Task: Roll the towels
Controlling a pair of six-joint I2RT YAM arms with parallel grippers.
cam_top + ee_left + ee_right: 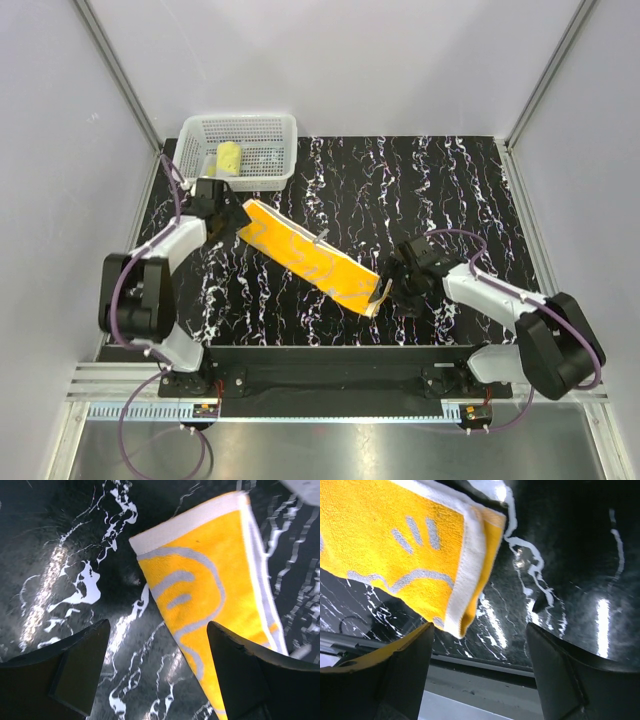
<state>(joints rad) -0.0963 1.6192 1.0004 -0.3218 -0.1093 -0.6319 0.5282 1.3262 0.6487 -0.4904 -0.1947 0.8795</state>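
Between the spread, empty left gripper [232, 224] and right gripper [392, 285] the orange towel [305, 255] lay lengthwise, one short end just before each.

Between the left tool [157, 626] and the right tool [480, 626] the flat orange towel [305, 255] fills the lane, one end just ahead of each, while the white basket [283, 130] blocks the space just beyond the left tool and bare table [450, 190] lies open beyond the right tool.
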